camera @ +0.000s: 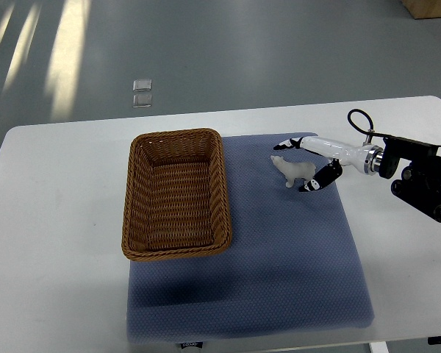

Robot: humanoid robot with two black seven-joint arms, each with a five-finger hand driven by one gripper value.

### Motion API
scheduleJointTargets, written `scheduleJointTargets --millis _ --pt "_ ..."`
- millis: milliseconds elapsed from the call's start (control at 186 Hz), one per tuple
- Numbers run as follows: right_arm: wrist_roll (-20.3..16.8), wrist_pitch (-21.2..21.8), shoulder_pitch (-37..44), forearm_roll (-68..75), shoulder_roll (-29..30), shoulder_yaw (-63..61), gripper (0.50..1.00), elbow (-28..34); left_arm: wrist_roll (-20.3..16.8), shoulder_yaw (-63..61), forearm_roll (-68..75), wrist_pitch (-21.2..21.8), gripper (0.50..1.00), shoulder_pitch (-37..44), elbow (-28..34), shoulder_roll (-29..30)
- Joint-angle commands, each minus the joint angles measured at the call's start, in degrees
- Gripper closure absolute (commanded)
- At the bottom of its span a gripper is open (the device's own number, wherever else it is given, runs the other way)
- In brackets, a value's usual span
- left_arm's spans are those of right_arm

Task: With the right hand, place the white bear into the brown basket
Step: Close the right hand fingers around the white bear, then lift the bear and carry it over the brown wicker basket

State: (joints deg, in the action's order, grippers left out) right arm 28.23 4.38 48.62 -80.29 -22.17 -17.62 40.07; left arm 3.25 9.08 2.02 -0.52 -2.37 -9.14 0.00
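Observation:
A small white bear [292,170] stands on the blue mat [294,250], right of the brown wicker basket [134,193]. The basket holds nothing. My right hand [306,163] reaches in from the right edge. Its white, black-tipped fingers [288,143] are spread around the bear's rear half, one set above it and the thumb below. The fingers look close to the bear but not closed on it. The left arm does not show.
The white table [51,220] carries the mat and basket. The right arm's black wrist and cable loop [415,173] hang over the table's right side. Grey floor lies beyond the far edge, with two small square markers [142,93].

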Motion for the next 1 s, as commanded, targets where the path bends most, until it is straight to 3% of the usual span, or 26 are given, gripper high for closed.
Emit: scheduleJointTargets --millis 0,371,640,833,995 --pt "-0.98 0.01 0.51 0.05 0.11 0.21 0.636 -0.08 0.00 -0.02 0.00 -0.01 0.500 0.00 0.00 0.00" --pt "-0.98 0.01 1.65 0.05 0.38 2.50 0.707 0.01 0.00 0.06 0.00 -0.01 0.500 0.00 0.00 0.00" --pt "-1.07 -0.08 1.83 -0.04 0.47 3.29 0.832 0.01 0.00 -0.02 0.00 -0.01 0.500 0.00 0.00 0.00" --pt "-1.16 -1.31 1.83 -0.04 0.47 3.38 1.000 0.01 0.00 -0.02 0.00 -0.01 0.500 0.00 0.00 0.00" --pt "-1.16 -1.48 1.83 -0.13 0.47 3.20 1.000 0.01 0.00 -0.02 0.00 -0.01 0.500 0.00 0.00 0.00"
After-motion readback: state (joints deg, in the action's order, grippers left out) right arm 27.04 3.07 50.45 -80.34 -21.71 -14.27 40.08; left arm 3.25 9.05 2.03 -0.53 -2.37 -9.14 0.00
